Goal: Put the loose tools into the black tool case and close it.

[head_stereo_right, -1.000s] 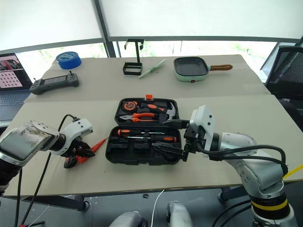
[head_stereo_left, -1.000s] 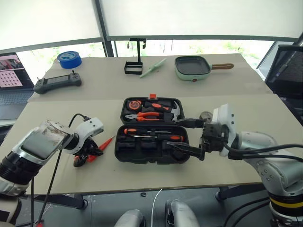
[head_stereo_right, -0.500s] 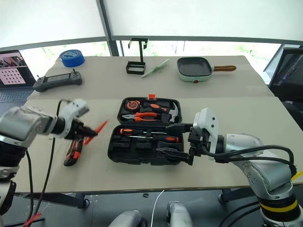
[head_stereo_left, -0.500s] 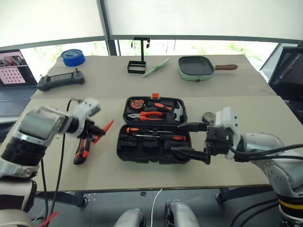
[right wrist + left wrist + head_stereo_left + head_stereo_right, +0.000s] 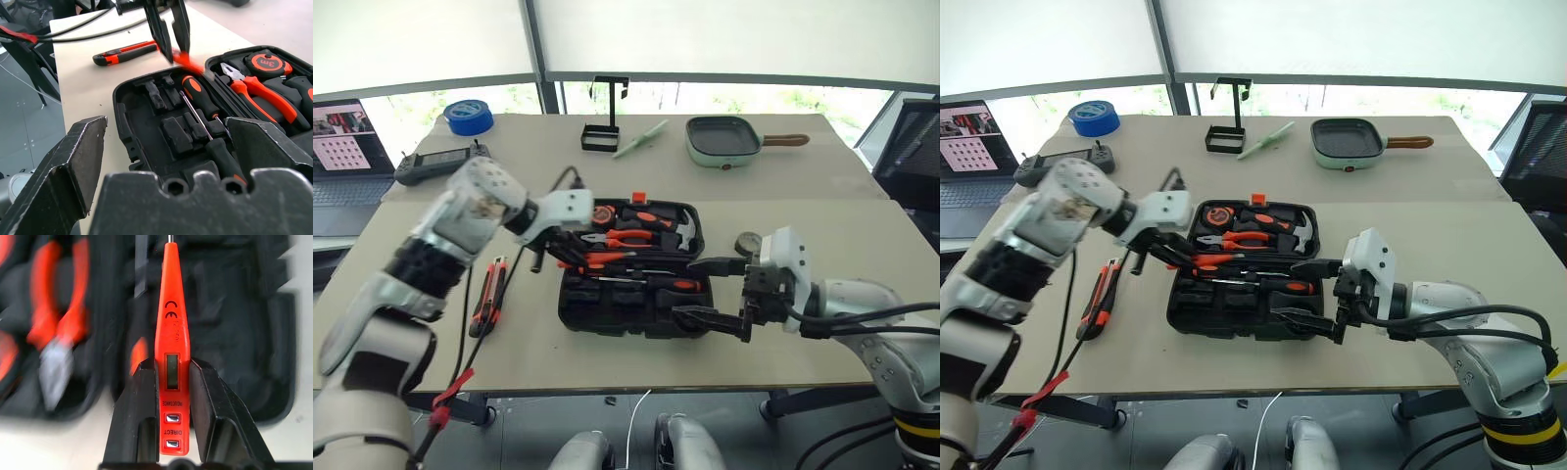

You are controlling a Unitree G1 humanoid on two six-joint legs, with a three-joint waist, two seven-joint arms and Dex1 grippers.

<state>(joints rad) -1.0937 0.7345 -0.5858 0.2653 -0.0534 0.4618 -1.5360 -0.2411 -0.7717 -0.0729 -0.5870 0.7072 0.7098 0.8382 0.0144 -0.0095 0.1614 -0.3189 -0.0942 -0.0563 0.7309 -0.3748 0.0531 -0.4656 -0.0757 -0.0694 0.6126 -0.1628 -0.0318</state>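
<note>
Orange tester screwdriver (image 5: pixel 170 347) pinched in left tool (image 5: pixel 171 396) over black tool case (image 5: pixel 636 313); could slip sideways, missing recess; right tool (image 5: pixel 710 291) wide, empty.

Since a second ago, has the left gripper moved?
Yes. The left gripper, shut on the tester screwdriver, went from the bare table left of the black tool case to above its open tray.

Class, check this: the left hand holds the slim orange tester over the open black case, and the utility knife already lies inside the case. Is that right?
Not quite. The left hand does hold the tester over the open case, but the utility knife lies on the table beside the case, as the right eye view shows.
</note>
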